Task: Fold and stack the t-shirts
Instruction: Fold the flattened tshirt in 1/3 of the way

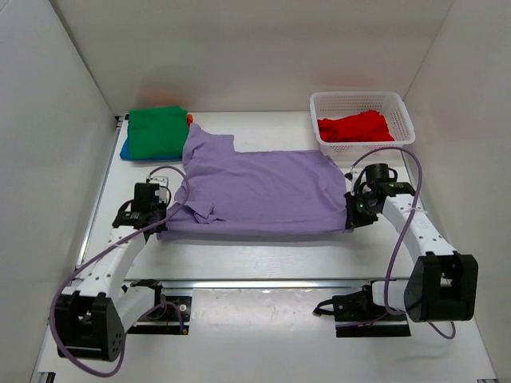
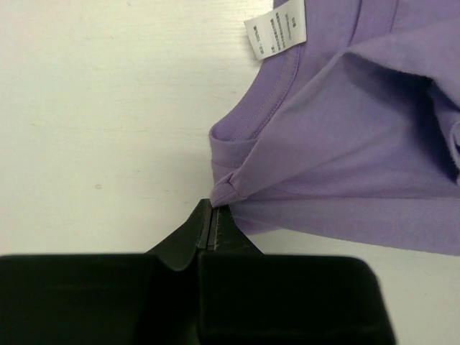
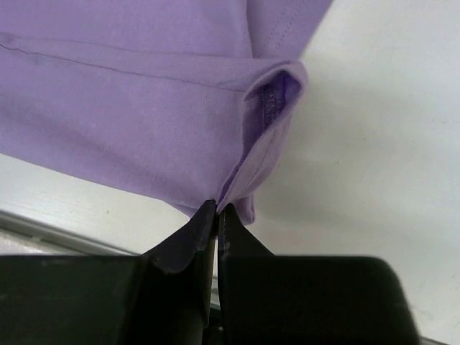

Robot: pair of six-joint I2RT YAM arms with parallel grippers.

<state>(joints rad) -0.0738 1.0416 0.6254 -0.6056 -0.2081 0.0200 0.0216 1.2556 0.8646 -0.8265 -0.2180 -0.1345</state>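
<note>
The lavender t-shirt point(image 1: 255, 191) lies spread across the middle of the table, its neck end to the left. My left gripper point(image 1: 168, 212) point(image 2: 213, 205) is shut on a pinched fold of cloth beside the collar point(image 2: 251, 118), near the white label point(image 2: 277, 32). My right gripper point(image 1: 351, 215) point(image 3: 217, 208) is shut on the shirt's hem corner point(image 3: 266, 144) at the right end. A folded green t-shirt point(image 1: 157, 132) sits at the back left on a blue one point(image 1: 126, 150), with an orange edge point(image 1: 190, 119) showing. A red t-shirt point(image 1: 355, 128) lies in the basket.
The white mesh basket point(image 1: 363, 100) stands at the back right, close to the lavender shirt's far right corner. White walls enclose the table on three sides. A rail point(image 1: 263, 283) runs along the near edge between the arm bases.
</note>
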